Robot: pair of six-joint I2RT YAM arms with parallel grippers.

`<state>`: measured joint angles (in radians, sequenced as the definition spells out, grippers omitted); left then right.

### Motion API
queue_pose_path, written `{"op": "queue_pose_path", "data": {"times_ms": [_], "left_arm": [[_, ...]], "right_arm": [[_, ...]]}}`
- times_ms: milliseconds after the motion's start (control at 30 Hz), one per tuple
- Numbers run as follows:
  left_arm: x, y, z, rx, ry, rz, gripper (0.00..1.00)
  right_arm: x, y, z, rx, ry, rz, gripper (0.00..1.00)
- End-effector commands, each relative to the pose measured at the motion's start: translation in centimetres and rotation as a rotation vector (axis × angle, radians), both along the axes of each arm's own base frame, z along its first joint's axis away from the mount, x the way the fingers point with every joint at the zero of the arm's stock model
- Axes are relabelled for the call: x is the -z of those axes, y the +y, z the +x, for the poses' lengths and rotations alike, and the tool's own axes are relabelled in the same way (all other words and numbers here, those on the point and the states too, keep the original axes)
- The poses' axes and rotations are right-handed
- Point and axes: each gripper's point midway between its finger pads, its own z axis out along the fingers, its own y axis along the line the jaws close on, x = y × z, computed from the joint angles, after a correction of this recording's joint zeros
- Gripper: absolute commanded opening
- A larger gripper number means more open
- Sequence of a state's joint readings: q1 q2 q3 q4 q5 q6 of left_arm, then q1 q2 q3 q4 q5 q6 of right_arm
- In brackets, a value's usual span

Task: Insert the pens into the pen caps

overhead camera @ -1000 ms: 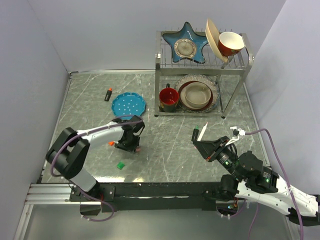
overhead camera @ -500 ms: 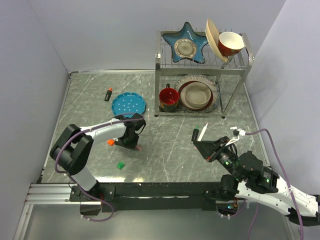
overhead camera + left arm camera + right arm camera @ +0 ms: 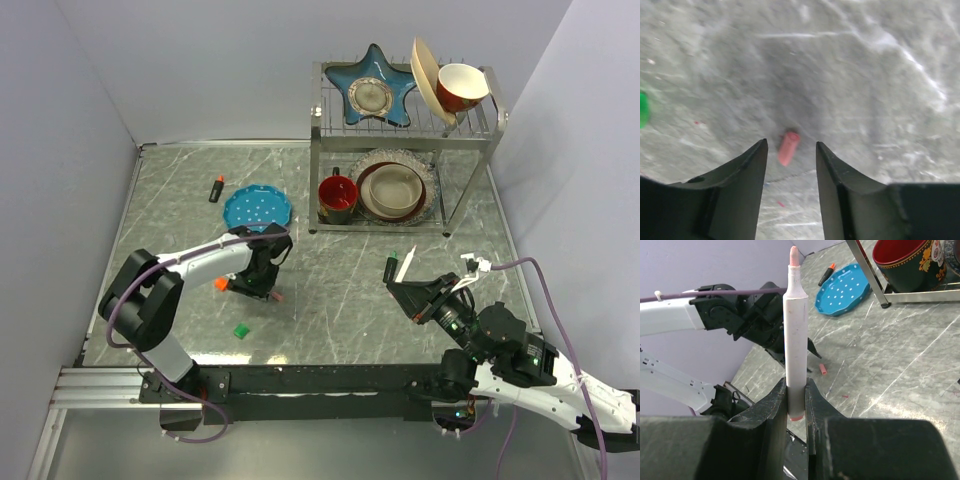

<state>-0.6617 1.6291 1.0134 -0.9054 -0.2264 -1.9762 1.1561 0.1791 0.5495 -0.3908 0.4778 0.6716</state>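
My left gripper (image 3: 262, 288) is open and low over the table. In the left wrist view a pink-red cap (image 3: 788, 148) lies on the table between its fingertips (image 3: 791, 145), untouched. My right gripper (image 3: 403, 285) is shut on the thin white pen (image 3: 796, 340), held upright with its pinkish tip up; the pen also shows in the top view (image 3: 406, 262). An orange cap (image 3: 221, 285) lies just left of the left gripper. A green cap (image 3: 241, 329) lies nearer the front edge. A black marker with an orange end (image 3: 216, 188) lies left of the blue plate. The blue pen and the blue cap are out of view.
A blue dotted plate (image 3: 258, 208) sits behind the left gripper. A wire dish rack (image 3: 318, 150) at the back right holds a star plate, bowls and a red mug. Purple walls close in the left, back and right sides.
The left gripper has shifted slightly away from the front edge, staying low over the pink-red cap. The right arm and its pen have not moved.
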Motion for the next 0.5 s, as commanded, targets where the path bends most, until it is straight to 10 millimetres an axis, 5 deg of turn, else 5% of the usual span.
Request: {"op": "queue_pose_path", "data": {"times_ms": [0, 467], "left_arm": [[-2.0, -1.0, 1.4, -0.057, -0.067, -0.047, 0.46], [1.5, -2.9, -0.3, 0.016, 0.08, -0.032, 0.38]], "right_arm": [[-1.3, -0.2, -0.1, 0.003, -0.015, 0.037, 0.0], [-1.0, -0.2, 0.0, 0.006, -0.013, 0.026, 0.0]]}}
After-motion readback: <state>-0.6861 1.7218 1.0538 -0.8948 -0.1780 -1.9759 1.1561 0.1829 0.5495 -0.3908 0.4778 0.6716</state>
